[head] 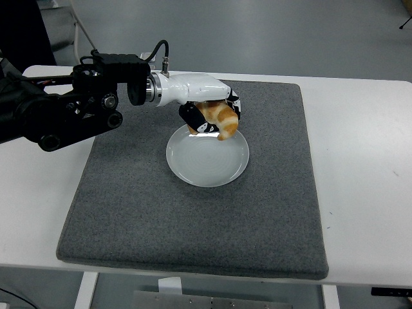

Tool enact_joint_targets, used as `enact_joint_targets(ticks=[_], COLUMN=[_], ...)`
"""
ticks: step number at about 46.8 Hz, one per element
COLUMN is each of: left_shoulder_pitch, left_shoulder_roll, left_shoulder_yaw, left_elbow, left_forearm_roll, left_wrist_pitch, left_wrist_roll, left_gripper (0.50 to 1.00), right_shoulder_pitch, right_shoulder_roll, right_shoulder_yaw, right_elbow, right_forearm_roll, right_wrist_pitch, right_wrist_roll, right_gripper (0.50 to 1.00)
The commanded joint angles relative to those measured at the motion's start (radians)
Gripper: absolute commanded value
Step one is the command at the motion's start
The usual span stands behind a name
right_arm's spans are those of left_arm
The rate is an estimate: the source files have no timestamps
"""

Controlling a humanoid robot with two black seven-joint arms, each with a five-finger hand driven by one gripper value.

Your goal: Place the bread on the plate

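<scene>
My left hand (212, 117) comes in from the left edge and is shut on a golden-brown croissant (221, 119). It holds the croissant just above the far rim of a round white plate (207, 156), which lies near the middle of a grey mat (193, 212). The croissant's lower tip hangs over the plate's upper part. My fingers (193, 123) wrap around the croissant and hide part of it. My right hand is out of view.
The grey mat covers most of the white table (360, 161). My black left arm (58, 112) stretches across the table's far left corner and over the mat's far left part.
</scene>
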Motion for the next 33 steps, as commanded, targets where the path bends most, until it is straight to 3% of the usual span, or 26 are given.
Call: enact_joint_targets(ticks=[1, 33], left_shoulder_pitch=[0.019, 0.131], left_shoulder_roll=[-0.016, -0.028], left_shoulder_yaw=[0.002, 0.008], left_elbow=[0.012, 0.044], left_forearm_roll=[0.025, 0.128], left_wrist_pitch=[0.002, 0.016], left_wrist_roll=[0.000, -0.002], left_gripper=[0.500, 0.500], right_shoulder_pitch=[0.001, 0.001], right_shoulder_roll=[0.000, 0.000], right_shoulder_yaw=[0.000, 0.000], right_elbow=[0.000, 0.000], right_forearm_roll=[0.000, 0.000], right_wrist_pitch=[0.000, 0.000], right_wrist_roll=[0.000, 0.000], right_gripper=[0.930, 0.932])
